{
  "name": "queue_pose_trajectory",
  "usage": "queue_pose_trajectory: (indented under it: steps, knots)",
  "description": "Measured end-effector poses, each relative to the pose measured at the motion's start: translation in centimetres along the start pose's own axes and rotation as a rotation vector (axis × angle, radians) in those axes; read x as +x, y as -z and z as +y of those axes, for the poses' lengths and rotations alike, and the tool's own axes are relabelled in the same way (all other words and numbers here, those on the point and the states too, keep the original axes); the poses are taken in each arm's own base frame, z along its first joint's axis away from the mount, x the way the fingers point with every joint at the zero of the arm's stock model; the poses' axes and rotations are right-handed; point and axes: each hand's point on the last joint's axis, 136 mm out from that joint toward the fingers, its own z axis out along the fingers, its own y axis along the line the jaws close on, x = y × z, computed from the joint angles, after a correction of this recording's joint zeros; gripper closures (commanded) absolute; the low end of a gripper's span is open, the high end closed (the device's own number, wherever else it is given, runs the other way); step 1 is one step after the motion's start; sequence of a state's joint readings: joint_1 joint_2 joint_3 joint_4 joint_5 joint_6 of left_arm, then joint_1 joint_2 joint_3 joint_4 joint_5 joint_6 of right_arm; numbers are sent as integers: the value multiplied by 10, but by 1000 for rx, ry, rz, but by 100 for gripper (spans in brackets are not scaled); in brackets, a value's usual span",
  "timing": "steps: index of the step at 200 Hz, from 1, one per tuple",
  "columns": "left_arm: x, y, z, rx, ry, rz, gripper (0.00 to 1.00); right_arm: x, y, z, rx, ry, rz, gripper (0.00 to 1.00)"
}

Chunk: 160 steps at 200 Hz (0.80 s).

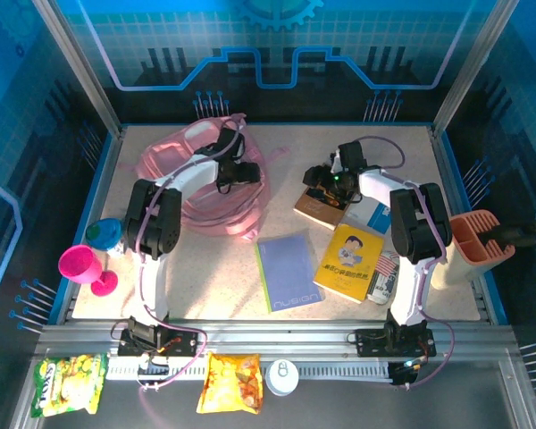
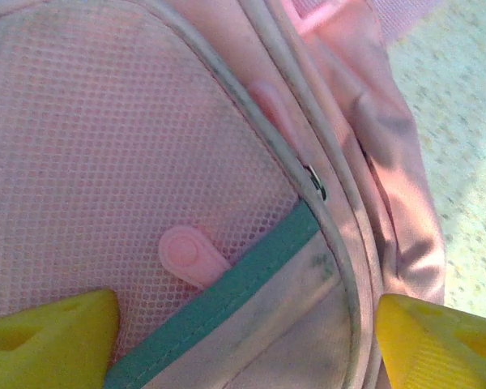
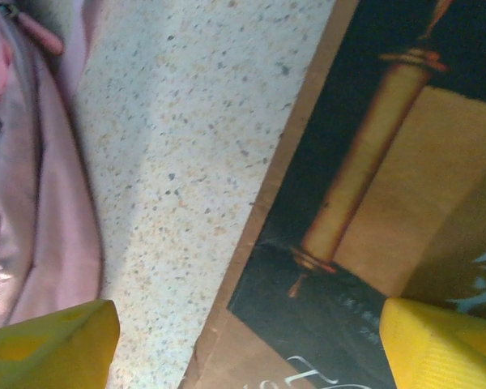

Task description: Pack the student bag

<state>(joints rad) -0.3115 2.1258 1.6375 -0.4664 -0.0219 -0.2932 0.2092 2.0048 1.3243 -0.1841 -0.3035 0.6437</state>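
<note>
My jaws stand apart: left gripper [image 2: 243, 320] over the large soft pink fabric backpack [image 2: 130, 138], right gripper [image 3: 247, 324] over a brown-edged dark book [image 3: 373, 162]. Nothing seems packed yet.

A speckled beige worktop [image 1: 295, 143] sits in the middle of the enclosure, edged by a blue rim [image 1: 277, 123]. 2 slanted aluminium posts [image 1: 76, 63] rise at its far corners. The far wall [image 1: 357, 45] is a blue panel printed with a pale grid and a gear motif [image 1: 281, 9]. Similar blue side panels [image 1: 18, 179] close the left and right. A grooved metal rail [image 1: 277, 338] runs along the near edge, with a dark grey ledge [image 1: 339, 402] nearer still. The light is bright, with soft shadows.
</note>
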Motion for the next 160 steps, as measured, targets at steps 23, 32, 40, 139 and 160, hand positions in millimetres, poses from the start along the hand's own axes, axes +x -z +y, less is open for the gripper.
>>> queue_pose_trajectory:
  steps: [23, 32, 40, 139, 160]
  knots:
    - [22, -6, -24, 48, -92, 31, 25, 7, -3, 21, -46, 26, 23, 19]
    - [30, -5, -32, 64, -119, 40, 25, 8, -4, 32, -67, 41, 27, 21]
    - [36, 0, -39, 83, -139, 42, 24, 8, -5, 42, -88, 54, 30, 22]
    - [68, 98, -30, 112, -8, -29, 21, 23, -51, 72, -149, 116, 136, 40]
    - [86, 108, -13, 83, 74, -34, 22, 28, -58, 74, -152, 124, 163, 44]
